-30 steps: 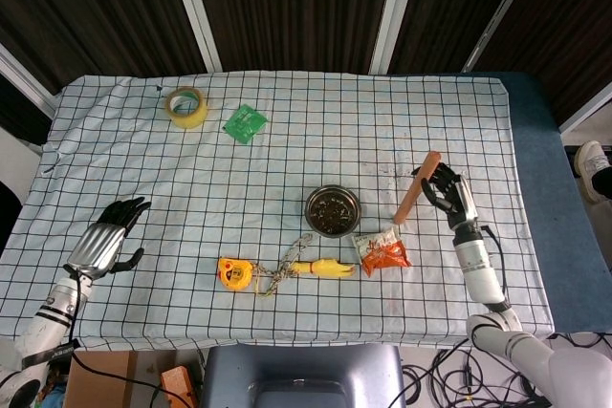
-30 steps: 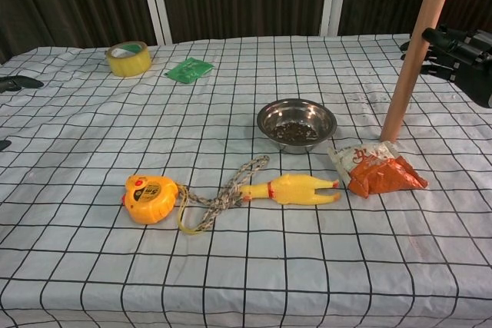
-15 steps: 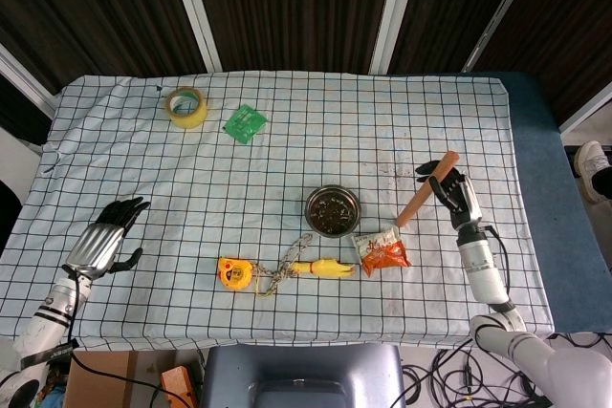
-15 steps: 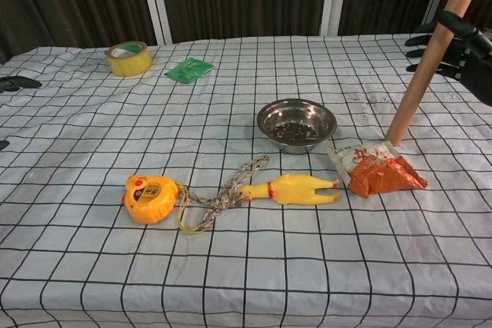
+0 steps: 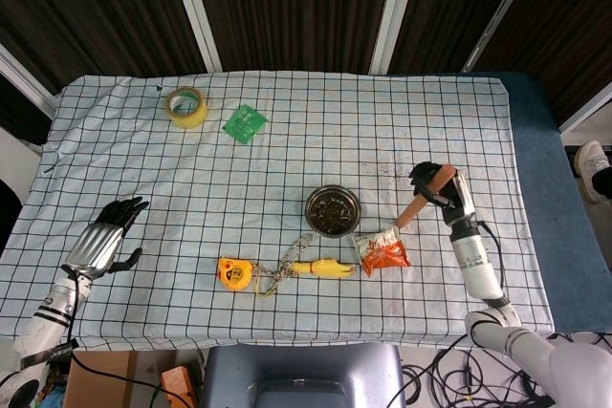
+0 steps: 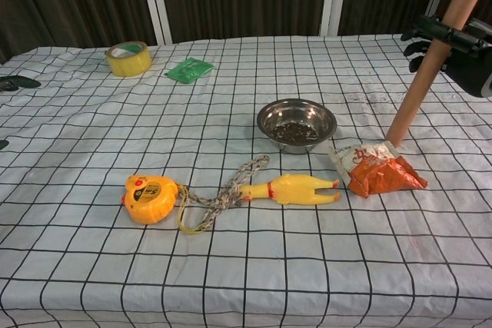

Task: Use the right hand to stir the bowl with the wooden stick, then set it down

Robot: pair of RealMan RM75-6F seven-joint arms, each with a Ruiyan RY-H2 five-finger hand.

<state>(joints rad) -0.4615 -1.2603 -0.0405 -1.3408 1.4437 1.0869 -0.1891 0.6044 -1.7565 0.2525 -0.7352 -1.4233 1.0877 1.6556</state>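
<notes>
The tabletop [image 5: 287, 155], under a checked cloth, carries everything. The right robot hand [image 6: 453, 44] is wrapped around the upper part of the wooden stick [image 6: 425, 69], which leans with its lower end on the cloth beside an orange snack packet [image 6: 377, 171], right of the bowl [image 6: 296, 123]. The left robot hand [image 5: 103, 241] rests with fingers apart, holding nothing. Judging by this, stirring hasn't begun: next, lift the stick and bring its tip into the bowl. No writing is legible.
</notes>
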